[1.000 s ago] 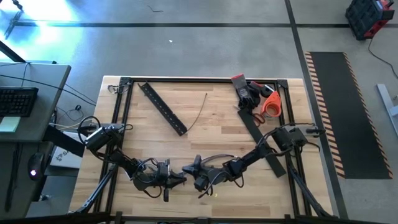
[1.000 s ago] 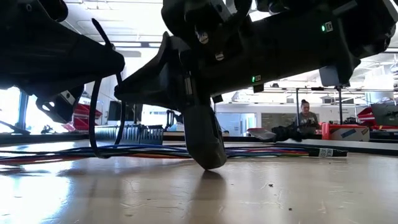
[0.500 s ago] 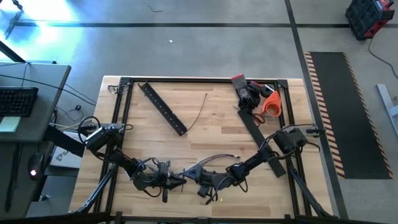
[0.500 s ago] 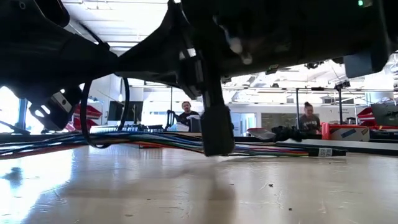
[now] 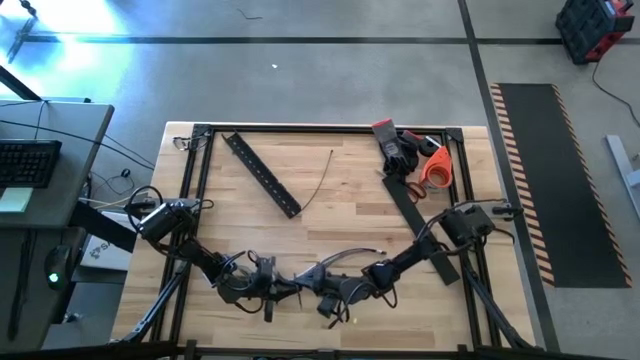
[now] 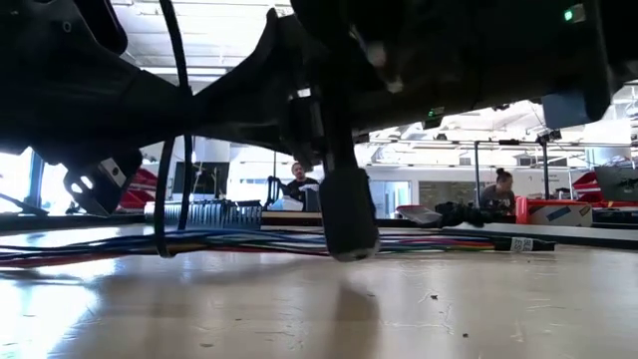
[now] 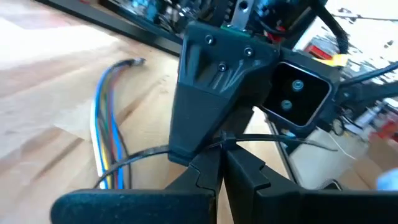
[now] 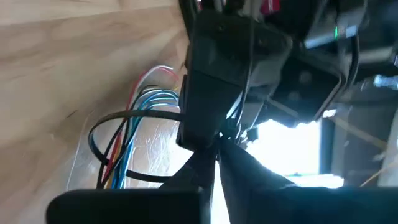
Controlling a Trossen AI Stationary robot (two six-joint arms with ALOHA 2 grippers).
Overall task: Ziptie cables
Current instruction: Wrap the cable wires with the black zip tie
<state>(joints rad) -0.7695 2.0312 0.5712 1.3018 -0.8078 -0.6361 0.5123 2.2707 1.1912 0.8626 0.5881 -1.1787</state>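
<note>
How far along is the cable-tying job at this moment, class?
Done: the zip tie is looped around the cables. In hand: the left pincer and right pincer, both shut, meet at the strap. Left: the loop looks slack, so it needs pulling tight.

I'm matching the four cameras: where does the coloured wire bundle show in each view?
High: wire bundle, from where the pincers meet to behind the right one.
Low: flat coloured band across the table.
Left wrist: left of the fingers.
Right wrist: inside the zip-tie loop.
Shared landmark: the black zip tie.
</note>
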